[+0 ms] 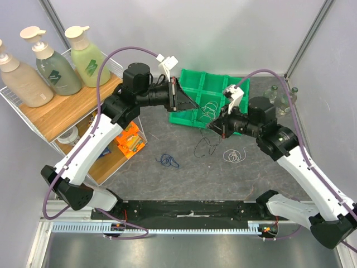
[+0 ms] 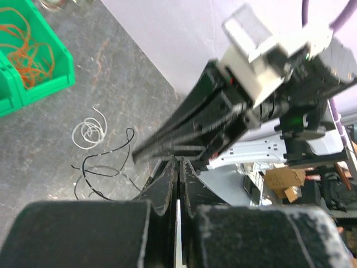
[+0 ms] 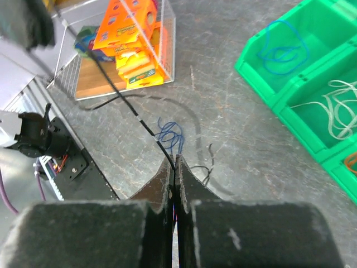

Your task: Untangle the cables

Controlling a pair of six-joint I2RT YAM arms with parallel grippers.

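Note:
My right gripper (image 1: pixel 212 127) is shut on a black cable (image 3: pixel 129 108), which runs taut up and left to my left gripper (image 1: pixel 194 105). The left gripper is shut too, just in front of the green tray (image 1: pixel 186 118). Its jaws (image 2: pixel 178 163) are pressed together close to the blurred right gripper. The rest of the black cable (image 1: pixel 203 146) hangs to the table and shows in the left wrist view (image 2: pixel 105 162). A blue cable (image 1: pixel 167 161) and a white coil (image 1: pixel 233 155) lie loose on the table. The tray holds white (image 3: pixel 334 106), blue (image 3: pixel 283 47) and orange (image 2: pixel 23 51) cables.
A wire shelf with a wooden board (image 1: pixel 67 109) and three pump bottles (image 1: pixel 56 70) stands at the left. Orange packets (image 1: pixel 130 141) sit in its lower basket. Glass jars (image 1: pixel 279 95) stand at the back right. Purple arm hoses (image 1: pixel 109 61) arc above both arms.

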